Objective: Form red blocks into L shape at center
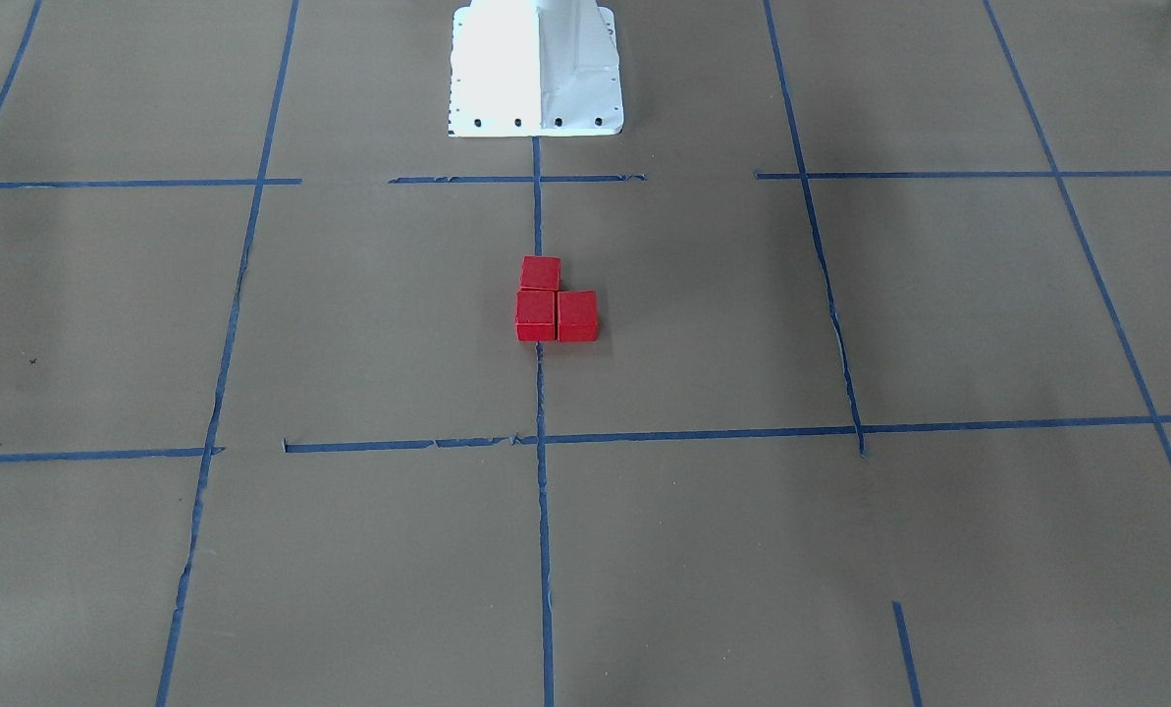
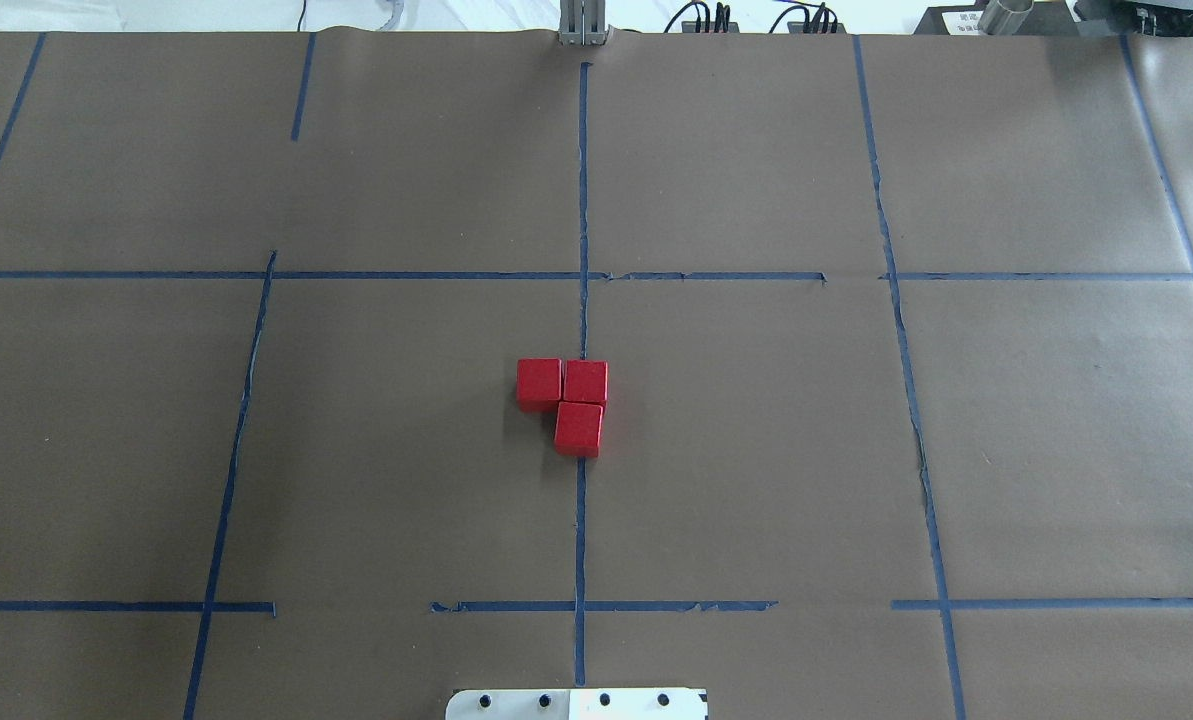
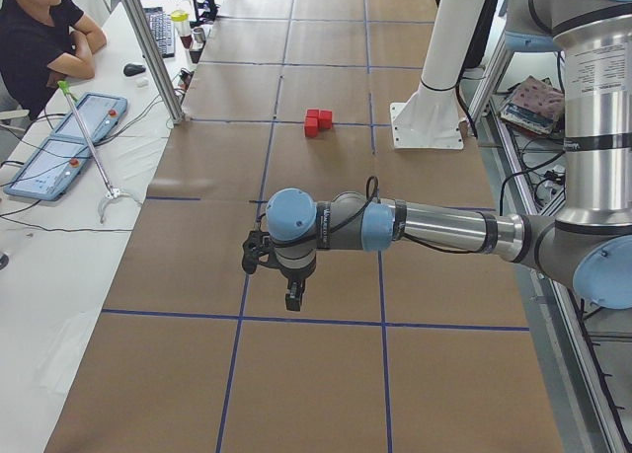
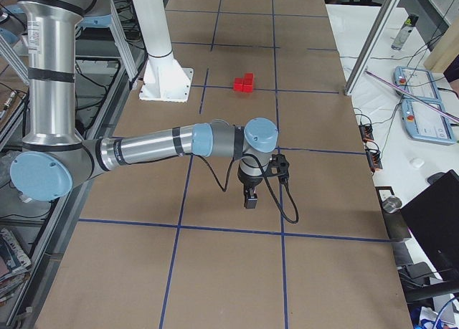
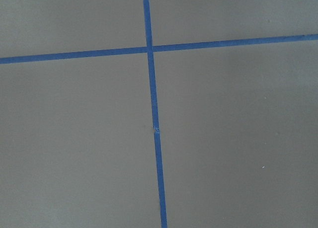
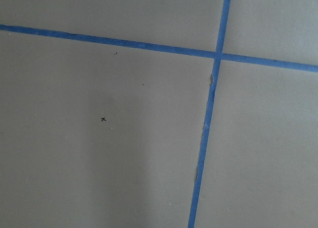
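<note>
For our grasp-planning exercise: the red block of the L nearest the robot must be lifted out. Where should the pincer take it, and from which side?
Probably from straight above, closing on the left and right faces of the red block nearest the robot. Those faces look bare, while its far face sits against the corner block, leaving no finger room there.

Brown paper [image 5: 238, 128] fills the view, flat, w/ soft grey shading. Two blue tape lines cross near top centre [image 5: 149, 49]. Vert. tape line [image 5: 158, 178] runs top to bottom, leaning slightly right toward the bottom. Horiz. tape line [image 5: 74, 54] spans L to R, rising a bit to the right. Small nick [image 5: 156, 130] on vert. tape about mid-height. Tiny white speck [image 5: 263, 167] on paper, lower right.
</note>
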Motion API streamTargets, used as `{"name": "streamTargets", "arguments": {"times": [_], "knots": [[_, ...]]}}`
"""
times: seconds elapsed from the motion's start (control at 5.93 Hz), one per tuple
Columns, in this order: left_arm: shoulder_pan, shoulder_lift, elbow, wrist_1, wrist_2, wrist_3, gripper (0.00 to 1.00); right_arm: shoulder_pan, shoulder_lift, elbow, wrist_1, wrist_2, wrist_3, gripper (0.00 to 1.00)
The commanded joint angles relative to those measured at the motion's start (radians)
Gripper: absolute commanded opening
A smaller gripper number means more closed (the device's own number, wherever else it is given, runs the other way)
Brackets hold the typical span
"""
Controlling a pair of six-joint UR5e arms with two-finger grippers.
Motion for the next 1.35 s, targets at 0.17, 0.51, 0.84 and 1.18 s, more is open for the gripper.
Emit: {"name": "streamTargets", "arguments": {"times": [0.17,0.51,0.84,1.18], "knots": [[0.002,0.003,0.01,-0.004,0.002,0.002,1.0,-0.007,-0.008,-0.001,0.001,-0.001,0.0,1.0],[0.011,-0.005,0.018,-0.004,0.028,0.002,1.0,-0.014,-0.028,-0.004,0.001,0.002,0.004,1.0],[0.01,-0.004,0.015,-0.004,0.091,0.003,1.0,-0.016,-0.037,0.001,0.007,0.012,0.007,1.0],[0.01,-0.002,-0.005,-0.006,0.088,0.002,1.0,-0.016,-0.04,0.001,0.007,0.01,0.007,1.0]]}}
